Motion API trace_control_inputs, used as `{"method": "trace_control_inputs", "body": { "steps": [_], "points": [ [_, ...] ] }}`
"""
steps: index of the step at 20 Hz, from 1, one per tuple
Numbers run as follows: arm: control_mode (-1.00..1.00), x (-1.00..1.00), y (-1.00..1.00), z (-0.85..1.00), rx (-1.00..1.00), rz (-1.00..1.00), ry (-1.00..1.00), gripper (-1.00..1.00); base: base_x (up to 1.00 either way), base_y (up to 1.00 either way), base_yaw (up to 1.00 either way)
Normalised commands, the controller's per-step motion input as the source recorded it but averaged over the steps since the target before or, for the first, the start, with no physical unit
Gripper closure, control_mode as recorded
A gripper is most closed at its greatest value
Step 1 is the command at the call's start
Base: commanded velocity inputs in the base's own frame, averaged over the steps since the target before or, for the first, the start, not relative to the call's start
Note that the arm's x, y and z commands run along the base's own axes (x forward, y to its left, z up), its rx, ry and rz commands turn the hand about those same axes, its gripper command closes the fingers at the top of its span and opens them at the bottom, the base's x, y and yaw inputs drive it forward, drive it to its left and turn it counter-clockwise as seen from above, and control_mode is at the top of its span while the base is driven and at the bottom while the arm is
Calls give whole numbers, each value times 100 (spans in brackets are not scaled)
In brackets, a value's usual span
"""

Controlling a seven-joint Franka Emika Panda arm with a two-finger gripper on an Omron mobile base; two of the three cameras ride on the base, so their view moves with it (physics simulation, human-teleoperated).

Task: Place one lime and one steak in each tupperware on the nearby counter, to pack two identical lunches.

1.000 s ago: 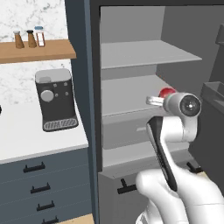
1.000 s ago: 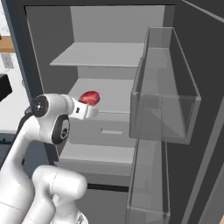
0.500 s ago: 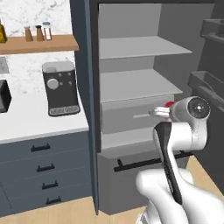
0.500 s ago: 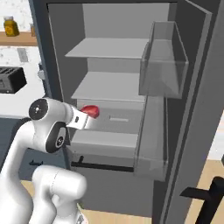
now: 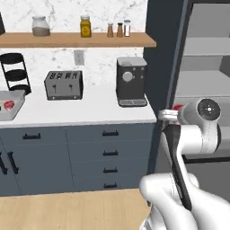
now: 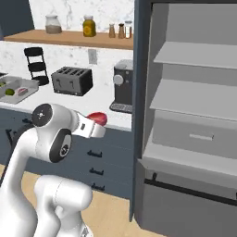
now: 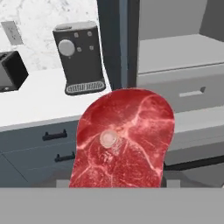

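The claw [image 6: 95, 125] is clamping a steak [image 6: 97, 118], carrying it in mid-air just off the end of the tabletop [image 6: 104, 105], beside the open fridge [image 6: 194, 115]. Through the hand view the marbled red meat [image 7: 124, 140] is filling the foreground, with the coffee machine [image 7: 78, 57] sitting on the white surface behind it. Over at the far end, a light-grey tupperware [image 6: 28, 86] is sitting on the tabletop with a lime [image 6: 9, 91] and a pink piece [image 6: 21, 91] lying inside it. From the left base view, the same tub [image 5: 15, 109] is holding that red piece [image 5: 7, 105]. The toaster [image 5: 63, 84] is standing between tubs and coffee machine.
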Motion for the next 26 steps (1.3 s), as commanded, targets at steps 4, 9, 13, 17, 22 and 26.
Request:
{"method": "trace_control_inputs", "body": {
  "steps": [4,9,13,17,22,26],
  "points": [
    [100,0,0,0,0,0,0,100,21,100,29],
    [100,0,0,0,0,0,0,100,64,100,16],
    [100,0,0,0,0,0,0,100,91,100,9],
    [100,0,0,0,0,0,0,100,100,100,3],
    [100,0,0,0,0,0,0,100,66,100,-7],
    [100,0,0,0,0,0,0,100,40,100,-20]
  ]
}}
